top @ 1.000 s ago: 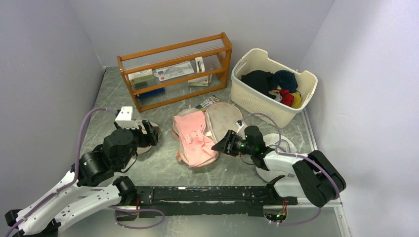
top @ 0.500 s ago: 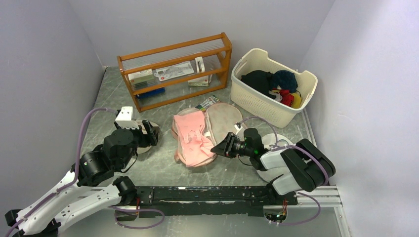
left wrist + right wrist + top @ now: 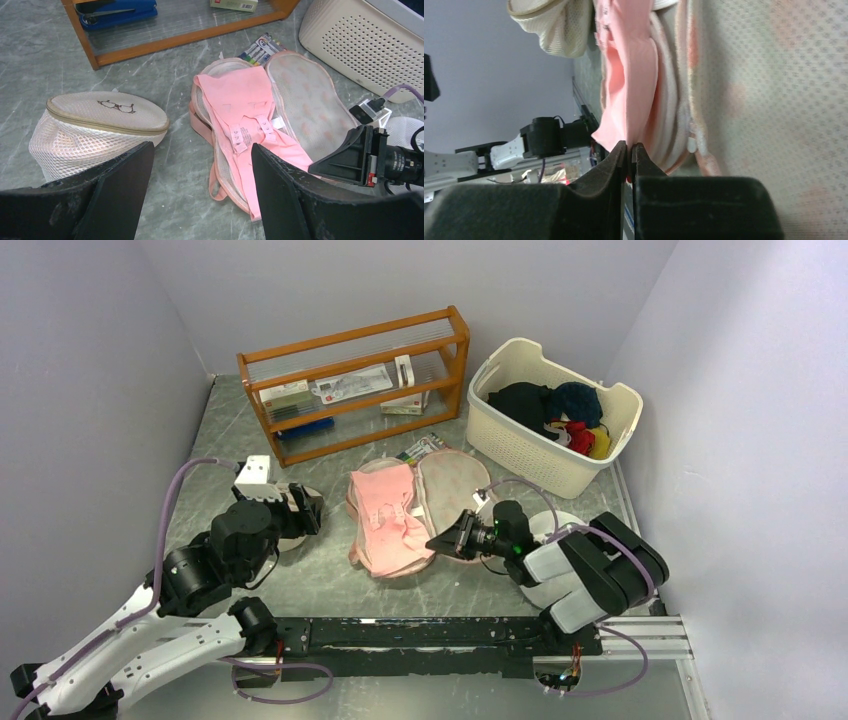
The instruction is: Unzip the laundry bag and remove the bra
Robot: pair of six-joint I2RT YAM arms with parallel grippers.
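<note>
Both arms have white shells on the long links and round black housings at the joints. On the left arm (image 3: 130, 640) a thin lilac cable (image 3: 165, 500) makes a loop, and a small white box (image 3: 252, 472) is fixed at its wrist. The right arm (image 3: 600, 580) has more black covers and a small green light (image 3: 517, 547). The left tool (image 3: 305, 508) has broad, matte black fingers (image 3: 285, 200). The right tool (image 3: 629, 150) is black too. A black rail (image 3: 420, 632) joins the bases.

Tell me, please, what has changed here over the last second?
The right gripper closed on the near edge of the bra as its arm folded inward. The left gripper stayed open and still; the laundry bag lies open as before.
</note>
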